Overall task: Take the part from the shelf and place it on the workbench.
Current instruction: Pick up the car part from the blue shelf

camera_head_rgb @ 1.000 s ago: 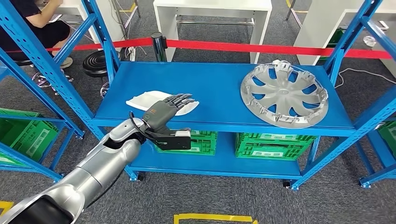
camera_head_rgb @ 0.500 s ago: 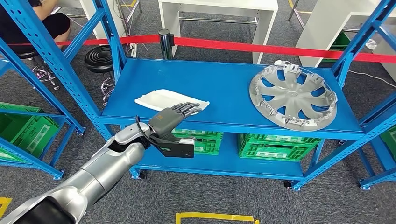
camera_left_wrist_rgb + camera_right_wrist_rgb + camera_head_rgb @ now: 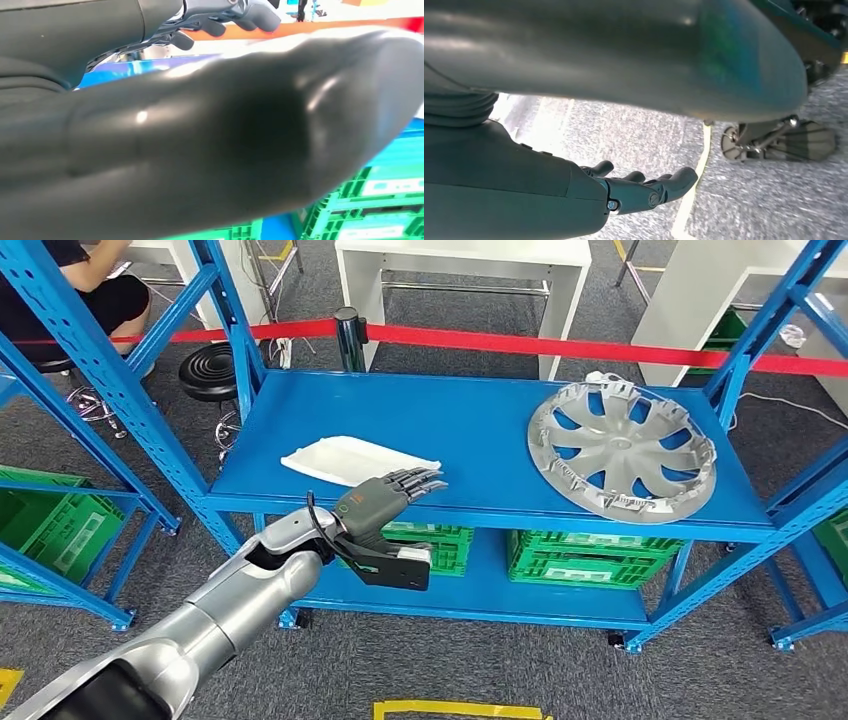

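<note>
A silver left arm (image 3: 225,605) reached in from the lower left of the head view, and its left hand (image 3: 385,498) hovered at the front edge of the blue shelf (image 3: 480,430), dark fingers (image 3: 420,480) stretched forward side by side with small gaps, gripping nothing; whether the fingertips touched the shelf surface could not be told. In the left wrist view the thick thumb (image 3: 240,135) blocked most of the frame, with the darker fingers visible past it against the blue shelf and the red tape. The right hand (image 3: 624,192) hung low over grey floor (image 3: 774,200) beside a yellow floor line (image 3: 694,190), its fingers loosely extended and apart, holding nothing. Just behind the left hand's fingertips lay the white part (image 3: 355,458), a flat elongated tray-like piece resting on the left half of the shelf's upper level. A silver wheel cover (image 3: 620,445) lay on the right half of the same level, well apart from the part. Green crates (image 3: 590,555) stood on the lower level beneath. Beyond the shelf a red barrier tape (image 3: 600,345) ran across the scene from a black post (image 3: 348,335), with a black stool (image 3: 208,372) to the left and a white table (image 3: 460,265) farther back. A seated person (image 3: 70,290) occupied the far upper left corner.
</note>
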Controlling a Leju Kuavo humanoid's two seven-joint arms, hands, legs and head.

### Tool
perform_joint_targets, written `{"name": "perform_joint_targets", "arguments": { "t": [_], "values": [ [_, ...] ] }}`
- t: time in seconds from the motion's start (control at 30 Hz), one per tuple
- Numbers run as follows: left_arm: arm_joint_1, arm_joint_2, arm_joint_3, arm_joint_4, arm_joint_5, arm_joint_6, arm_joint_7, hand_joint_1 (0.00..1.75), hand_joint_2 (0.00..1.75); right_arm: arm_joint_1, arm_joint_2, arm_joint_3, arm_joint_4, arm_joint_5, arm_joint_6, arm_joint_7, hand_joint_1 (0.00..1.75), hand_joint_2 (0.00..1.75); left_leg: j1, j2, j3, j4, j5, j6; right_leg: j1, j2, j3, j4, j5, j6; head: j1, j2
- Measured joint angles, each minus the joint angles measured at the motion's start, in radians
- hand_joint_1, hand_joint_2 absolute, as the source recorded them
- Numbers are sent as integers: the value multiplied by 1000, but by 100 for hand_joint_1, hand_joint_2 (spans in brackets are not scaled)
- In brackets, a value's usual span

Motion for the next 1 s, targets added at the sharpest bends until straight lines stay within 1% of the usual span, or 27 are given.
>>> {"name": "perform_joint_targets", "arguments": {
  "t": [0.03, 0.1, 0.13, 0.17, 0.2, 0.23, 0.27, 0.3, 0.33, 0.37, 0.4, 0.43, 0.47, 0.5, 0.53, 0.6, 0.7, 0.8, 0.87, 1.0],
  "values": [
    [0, 0, -1, 0, 0, 0, 0, 0, 0, 0, 0, 0, 0, 1, 1, 0, 0, 0, -2, 0, 1, -1, 0, -6, 3, 4, -1, 1, -1, -9, 0, 0],
    [-1, -1, -5, 1, 0, 1, -1, 0, 0, 1, 0, 0, 0, 3, 1, 1, 0, 0, 0, 1, 1, 0, -3, -19, 2, 9, 0, -1, 2, -25, 0, 0],
    [-1, -1, -7, 1, 0, 2, -1, 0, 0, 1, 0, 0, 0, 4, 2, 1, 0, 0, 2, 1, -5, 15, -14, -26, 2, 11, 1, -3, 3, -32, -1, 0],
    [-1, -1, -8, 1, 1, 3, -1, 0, 0, 1, 0, 0, 0, 4, 2, 1, 0, 0, 3, 0, -20, 49, -34, -31, 0, 12, 3, -4, 4, -39, -2, 0],
    [-1, -1, -10, 1, 1, 5, 0, 0, 0, 1, 0, 0, 0, 5, 2, 2, 0, 0, 4, -1, -46, 104, -63, -36, 0, 13, 4, -4, 4, -44, -3, 0],
    [0, -1, -11, 3, 2, 9, 2, 0, 0, 1, 0, 0, 0, 5, 2, 3, 0, 0, 4, -1, -79, 172, -94, -39, 1, 14, 4, -4, 3, -47, -4, 0],
    [2, -1, -12, 4, 5, 13, 4, 0, 0, 1, 0, 0, 0, 5, 2, 4, 0, 0, 4, -1, -112, 236, -117, -40, 2, 15, 5, -4, 2, -49, -4, 0],
    [3, 0, -13, 7, 8, 18, 8, 0, 0, 2, 0, 0, 0, 6, 2, 6, 0, 0, 4, -1, -134, 276, -125, -40, 3, 17, 5, -3, 1, -50, -4, 0],
    [4, 0, -12, 10, 14, 24, 13, 0, 0, 2, 0, 0, 0, 6, 2, 7, 0, 0, 4, -1, -137, 278, -112, -38, 4, 19, 7, -3, -1, -51, -4, 0],
    [3, 0, -10, 14, 22, 30, 17, 0, 0, 2, 0, 0, 0, 6, 2, 8, 0, 0, 4, -2, -121, 240, -81, -34, 5, 21, 10, -2, -2, -51, -4, 0],
    [1, 0, -7, 19, 31, 39, 22, 0, 0, 2, 0, 0, 0, 7, 2, 7, 0, 0, 3, -3, -89, 171, -41, -28, 6, 23, 13, -2, -4, -50, -4, 0],
    [-2, -1, -2, 28, 41, 52, 29, 0, 0, 1, 1, 0, 0, 7, 2, 5, 0, 0, 0, -6, -54, 100, -13, -21, 8, 25, 16, -2, -6, -49, -3, 0],
    [-7, -3, 5, 39, 49, 67, 38, 0, 0, 0, 1, 0, 0, 8, 2, 1, 0, 0, -1, -8, -25, 42, 6, -16, 9, 26, 17, -1, -8, -46, -3, 0],
    [-12, -6, 12, 53, 56, 83, 49, 0, 0, -1, 2, -1, 0, 10, 2, -5, 0, 0, -3, -11, -8, 6, 14, -16, 11, 27, 16, 0, -9, -45, -2, 0],
    [-17, -9, 21, 69, 60, 100, 62, 0, 0, -1, 2, -1, 0, 10, 2, -11, 0, 0, -3, -13, -2, -7, 11, -18, 12, 27, 14, 0, -10, -44, -2, 0],
    [-22, -16, 34, 103, 63, 133, 85, 0, 0, -1, 2, -4, 0, 8, 2, -20, 0, 0, -3, -14, -1, -12, 13, -21, 12, 27, 14, -1, -10, -43, -1, 0],
    [-30, -29, 50, 157, 51, 203, 145, 0, 0, -2, 2, -11, 0, 6, 2, -19, 0, 0, -4, -16, -2, -11, 12, -16, 11, 27, 17, -7, -7, -38, -1, 0],
    [-44, -37, 65, 220, 26, 283, 246, 0, 0, -6, 2, -15, 0, 15, 2, -5, 0, 0, -4, -15, -2, -10, 11, -12, 11, 27, 18, -11, -5, -34, -1, 0],
    [-52, -37, 72, 264, 15, 304, 291, 0, 0, -9, 2, -15, 0, 22, 3, 1, 0, 0, -5, -15, -2, -10, 11, -10, 11, 27, 18, -12, -5, -32, -1, 0],
    [-57, -29, 82, 330, 3, 305, 321, 0, 0, -16, 2, -15, 0, 31, 5, 9, 0, 0, -5, -15, -2, -10, 11, -9, 11, 27, 19, -12, -4, -29, -1, 0]
  ]
}}
